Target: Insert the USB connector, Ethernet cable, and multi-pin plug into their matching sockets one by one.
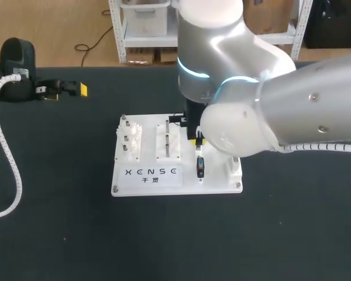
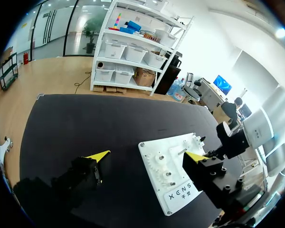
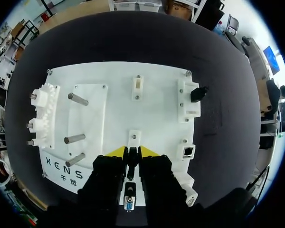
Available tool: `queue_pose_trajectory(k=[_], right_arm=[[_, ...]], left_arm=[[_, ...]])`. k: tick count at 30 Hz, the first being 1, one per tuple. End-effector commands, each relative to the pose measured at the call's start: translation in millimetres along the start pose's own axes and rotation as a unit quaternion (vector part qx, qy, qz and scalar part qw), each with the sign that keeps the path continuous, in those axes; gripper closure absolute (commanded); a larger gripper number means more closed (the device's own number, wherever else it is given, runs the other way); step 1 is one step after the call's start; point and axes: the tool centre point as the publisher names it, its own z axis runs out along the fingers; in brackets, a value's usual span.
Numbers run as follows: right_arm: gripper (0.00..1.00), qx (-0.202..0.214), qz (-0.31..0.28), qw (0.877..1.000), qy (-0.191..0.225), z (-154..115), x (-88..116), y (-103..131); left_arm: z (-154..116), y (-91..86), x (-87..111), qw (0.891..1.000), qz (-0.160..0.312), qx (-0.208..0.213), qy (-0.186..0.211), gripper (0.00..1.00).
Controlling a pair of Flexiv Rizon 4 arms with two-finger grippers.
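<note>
A white socket board (image 1: 216, 182) (image 3: 156, 109) (image 2: 175, 171) lies mid-table. My right gripper (image 1: 197, 142) (image 3: 132, 152) hangs low over its right half, its yellow tips pressed from both sides on a small black part just beyond a slim black connector (image 1: 200, 167) (image 3: 131, 159). The connector lies lengthwise on the board, its silver end (image 3: 128, 202) pointing toward me. A small white socket block (image 3: 134, 137) stands just ahead of the tips. My left gripper (image 1: 66, 92) (image 2: 147, 156) rests open and empty at the table's far left.
A black plug (image 3: 198, 93) sits in a white block on the board's right side, with an Ethernet socket (image 3: 188, 151) nearer me. White gears (image 3: 42, 114) and metal pegs (image 3: 75, 138) fill the left half. The left arm's white cable (image 1: 11, 170) loops over the table.
</note>
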Motion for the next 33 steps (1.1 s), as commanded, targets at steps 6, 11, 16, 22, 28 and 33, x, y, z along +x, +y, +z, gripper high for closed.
queue_pose_trajectory(k=[6, 11, 16, 22, 28, 33], right_arm=[[1.00, -0.015, 0.013, 1.000, -0.023, -28, -1, -14], [1.00, -0.011, 0.027, 0.999, -0.028, -31, -5, -31], [1.00, 0.004, 0.035, 0.999, -0.023, -26, -4, -50], [1.00, 0.015, 0.043, 0.999, -0.019, -19, -5, -66], [1.00, 0.021, 0.041, 0.999, -0.012, -17, -4, -72], [1.00, 0.024, 0.040, 0.999, -0.009, -15, -1, -76]], left_arm=[[0, 0.0, 0.0, 1.000, 0.000, 0.000, 0.000, 0.00], [0, 0.0, 0.0, 1.000, 0.000, 0.000, 0.000, 0.00], [0, 0.0, 0.0, 1.000, 0.000, 0.000, 0.000, 0.00], [0, 0.0, 0.0, 1.000, 0.000, 0.000, 0.000, 0.00], [0, 0.0, 0.0, 1.000, 0.000, 0.000, 0.000, 0.00], [0, 0.0, 0.0, 1.000, 0.000, 0.000, 0.000, 0.00]])
